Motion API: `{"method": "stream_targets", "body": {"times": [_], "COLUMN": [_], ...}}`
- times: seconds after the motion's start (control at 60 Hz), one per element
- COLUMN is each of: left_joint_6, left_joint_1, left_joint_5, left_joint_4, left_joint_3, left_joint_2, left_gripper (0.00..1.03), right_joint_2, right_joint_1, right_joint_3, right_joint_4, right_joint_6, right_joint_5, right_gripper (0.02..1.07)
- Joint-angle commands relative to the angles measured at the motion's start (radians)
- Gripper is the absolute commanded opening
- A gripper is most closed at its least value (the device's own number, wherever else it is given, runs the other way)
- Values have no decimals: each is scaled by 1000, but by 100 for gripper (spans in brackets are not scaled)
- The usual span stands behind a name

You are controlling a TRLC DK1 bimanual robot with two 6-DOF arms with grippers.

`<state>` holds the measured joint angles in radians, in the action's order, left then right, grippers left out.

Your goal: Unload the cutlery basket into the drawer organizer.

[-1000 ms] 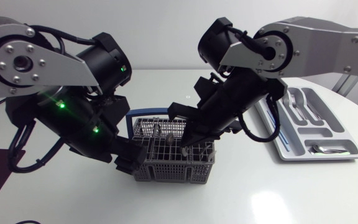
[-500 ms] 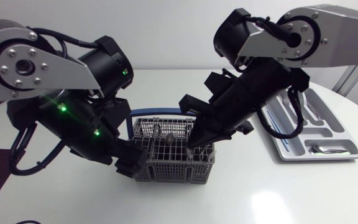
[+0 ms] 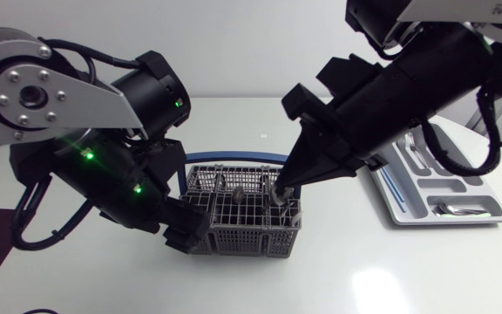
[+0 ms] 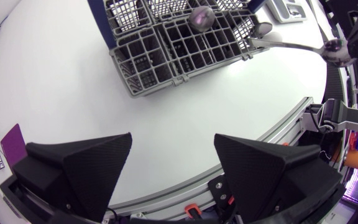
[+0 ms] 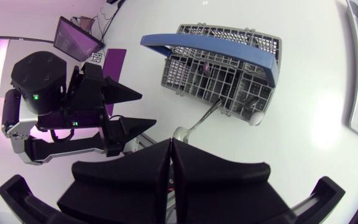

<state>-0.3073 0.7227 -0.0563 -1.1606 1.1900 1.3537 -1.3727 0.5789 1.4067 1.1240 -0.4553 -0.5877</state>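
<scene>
Lifting a spoon out of the basket, mid-frame.

Right end effector point(image 5: 169, 144) pinched shut on one end of a spoon point(image 5: 201, 118), the other end down at a corner pocket of the grey basket point(image 3: 242, 231), centre of the bench point(image 3: 390, 270). Left end effector point(image 4: 173, 138) spread wide, gripping nothing, by the basket's lower-left corner. Organizer point(image 3: 405, 214) at right of frame, forks point(image 3: 417, 146) already inside. Likely mid-unloading, with other cutlery point(image 3: 234, 194) standing in the basket. Next move probably: raise until clear of the grid, carry right, lower into the spoon compartment before letting go.
</scene>
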Motion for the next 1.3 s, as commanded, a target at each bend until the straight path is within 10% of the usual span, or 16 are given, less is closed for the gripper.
{"method": "stream_targets", "body": {"times": [0.0, 0.933, 1.283], "left_joint_6": [-29, -113, -125], "left_joint_1": [15, 43, 60], "left_joint_5": [-11, -11, -11], "left_joint_4": [-5, -22, -22], "left_joint_3": [11, 48, 54], "left_joint_2": [-22, -18, -7], "left_gripper": [95, 95, 95], "right_joint_2": [29, 75, 69], "right_joint_1": [-14, -703, -792], "right_joint_3": [35, -3, -181], "right_joint_4": [36, 263, -29], "right_joint_6": [23, 544, 555], "right_joint_5": [-12, 26, 364], "right_gripper": [8, 8, 8]}}
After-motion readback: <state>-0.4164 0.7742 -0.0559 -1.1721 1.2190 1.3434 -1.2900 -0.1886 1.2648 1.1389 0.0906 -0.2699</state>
